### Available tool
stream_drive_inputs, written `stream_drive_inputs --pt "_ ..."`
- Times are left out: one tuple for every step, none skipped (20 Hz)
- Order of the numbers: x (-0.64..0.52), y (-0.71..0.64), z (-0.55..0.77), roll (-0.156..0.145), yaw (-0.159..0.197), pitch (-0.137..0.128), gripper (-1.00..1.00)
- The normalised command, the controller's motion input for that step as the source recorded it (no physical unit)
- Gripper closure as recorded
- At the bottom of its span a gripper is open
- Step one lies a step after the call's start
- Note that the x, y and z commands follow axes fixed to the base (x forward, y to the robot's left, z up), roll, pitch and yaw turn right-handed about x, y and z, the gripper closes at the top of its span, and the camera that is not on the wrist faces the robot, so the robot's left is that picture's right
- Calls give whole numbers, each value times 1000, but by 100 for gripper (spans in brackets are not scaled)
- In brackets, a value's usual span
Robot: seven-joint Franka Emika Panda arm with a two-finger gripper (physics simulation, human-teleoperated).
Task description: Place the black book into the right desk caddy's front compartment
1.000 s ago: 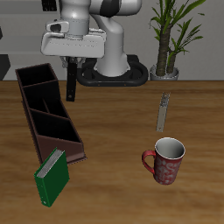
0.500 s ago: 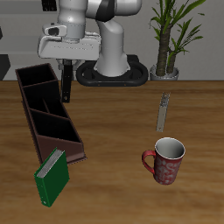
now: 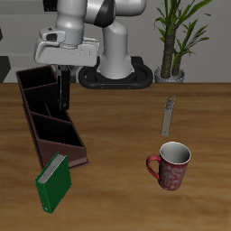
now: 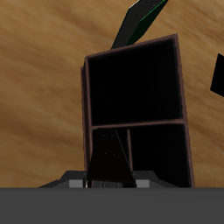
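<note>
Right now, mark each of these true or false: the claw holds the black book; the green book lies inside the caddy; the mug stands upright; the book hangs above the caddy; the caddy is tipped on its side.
1. The claw holds the black book. True.
2. The green book lies inside the right desk caddy. False: it stands on the table outside the caddy's front end.
3. The mug stands upright. True.
4. The black book hangs above the caddy. True: it is held on edge over it.
5. The caddy is tipped on its side. False: it sits flat, open top up.
</note>
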Motion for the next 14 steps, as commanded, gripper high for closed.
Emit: stream_drive_inputs --pt "44 -66 -48 -26 44 -42 100" --pt "60 -62 -62 -1 -36 27 100" --pt "37 -67 -79 -15 -57 41 100" --pt "47 -44 -19 -12 9 -30 100" --pt "-45 74 -22 0 0 0 100" --pt "-1 4 -55 13 -9 -9 100" --pt "31 -61 -103 -2 -18 22 100" --pt "29 -49 -152 -11 -30 26 100" --pt "0 0 0 0 0 0 100" --pt "13 -48 -334 0 -17 66 100" --pt "1 -7 -201 19 15 27 100" --pt "7 -46 -189 12 25 21 100" --pt "33 -146 -212 -21 -47 64 100" --pt "-34 -93 -139 -24 20 2 100"
